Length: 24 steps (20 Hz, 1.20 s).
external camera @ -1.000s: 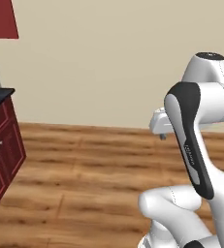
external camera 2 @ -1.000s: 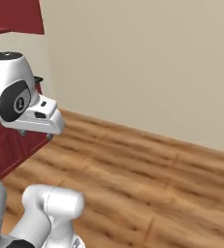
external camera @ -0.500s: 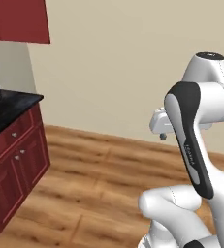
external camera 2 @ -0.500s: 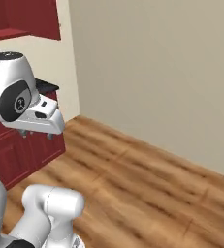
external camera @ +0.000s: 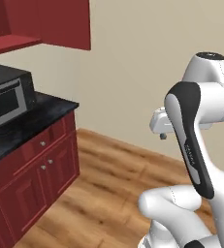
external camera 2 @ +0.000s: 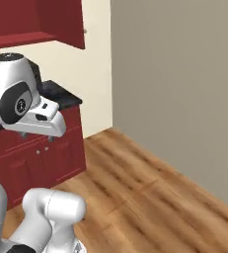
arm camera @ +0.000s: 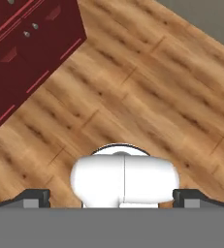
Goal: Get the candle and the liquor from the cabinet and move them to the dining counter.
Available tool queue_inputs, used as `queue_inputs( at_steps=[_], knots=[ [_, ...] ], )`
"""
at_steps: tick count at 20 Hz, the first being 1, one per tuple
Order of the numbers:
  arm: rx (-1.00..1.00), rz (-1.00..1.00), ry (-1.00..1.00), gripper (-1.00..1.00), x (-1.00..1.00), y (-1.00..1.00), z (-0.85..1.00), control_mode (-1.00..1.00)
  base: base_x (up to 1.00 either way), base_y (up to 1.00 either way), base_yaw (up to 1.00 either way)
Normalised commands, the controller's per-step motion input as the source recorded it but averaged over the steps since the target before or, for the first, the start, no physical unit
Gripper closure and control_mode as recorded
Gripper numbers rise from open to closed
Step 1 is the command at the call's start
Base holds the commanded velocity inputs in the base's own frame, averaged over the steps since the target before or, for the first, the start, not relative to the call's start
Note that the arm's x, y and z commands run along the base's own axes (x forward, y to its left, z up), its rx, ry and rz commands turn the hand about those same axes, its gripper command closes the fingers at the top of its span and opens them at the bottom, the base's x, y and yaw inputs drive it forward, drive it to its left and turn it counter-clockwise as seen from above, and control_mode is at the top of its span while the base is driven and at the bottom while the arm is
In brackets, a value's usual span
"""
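A dark red wall cabinet [external camera: 60,24] hangs at the upper left, its door open; the right base view has the same cabinet [external camera 2: 41,20] at its top left. The candle, the liquor and the dining counter are out of view. My arm is folded up close to the base, with the gripper [external camera: 162,135] pointing down at the floor, well away from the cabinet. In the hand view the gripper [arm camera: 112,196] is open, its fingertips [arm camera: 36,196] far apart and holding nothing.
A dark microwave [external camera: 7,97] stands on a black counter [external camera: 36,118] over red base cabinets [external camera: 40,169] on the left. Wooden floor [external camera: 108,184] spreads ahead to a beige wall [external camera 2: 184,74]. The red base cabinets [arm camera: 26,43] are in the hand view's top left.
The whole picture has shifted: the base has turned, bringing the wall cabinet, counter and microwave further into view. The arm keeps its folded pose and the gripper stays open.
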Motion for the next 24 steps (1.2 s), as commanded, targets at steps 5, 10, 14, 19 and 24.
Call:
queue_inputs(
  at_steps=[5, 10, 14, 19, 24],
  knots=[
    [0.00, 0.00, 0.00, -1.00, 0.00, 0.00, 0.00, 1.00, 1.00, 0.00, 0.42],
    [0.00, 0.00, 0.00, -1.00, 0.00, 0.00, 0.00, 1.00, 1.00, 0.00, 0.54],
    [0.00, 0.00, 0.00, -1.00, 0.00, 0.00, 0.00, 1.00, 0.97, 0.00, 0.53],
    [0.00, 0.00, 0.00, -1.00, 0.00, 0.00, 0.00, 1.00, 0.49, -0.16, 0.40],
    [0.00, 0.00, 0.00, -1.00, 0.00, 0.00, 0.00, 1.00, 0.50, -0.25, 0.43]
  ],
)
